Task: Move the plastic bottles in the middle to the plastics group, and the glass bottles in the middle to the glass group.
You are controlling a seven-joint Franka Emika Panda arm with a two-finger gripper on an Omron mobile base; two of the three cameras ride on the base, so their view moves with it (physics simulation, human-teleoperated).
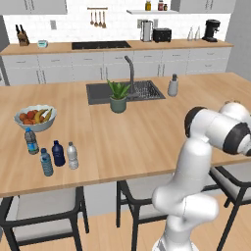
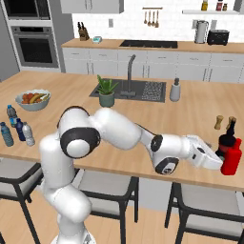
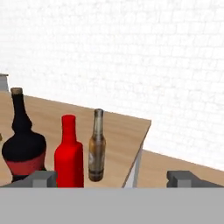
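- The red bottle (image 3: 69, 153), flat-sided with a narrow neck, is seen upright on the wooden island counter (image 2: 143, 124) near its right end, beside a round-bellied black bottle (image 3: 22, 148) and a slim brown bottle (image 3: 97, 146).
- The gripper (image 2: 220, 163) is seen just beside the red bottle, its fingers spread wide and holding nothing.
- The hand is best drawn back level, so that the smooth, hard glass is not tipped into its neighbours.
- The navy bottle (image 1: 58, 153) and the clear greyish bottle (image 1: 72, 156) are seen among the blue-labelled water bottles (image 1: 31, 140) by the fruit bowl (image 1: 35, 117).

White glossy arm (image 2: 119, 128), rounded links, dark grey joint rings; claw (image 3: 111, 178) with small grey blocky fingertips (image 3: 41, 178).
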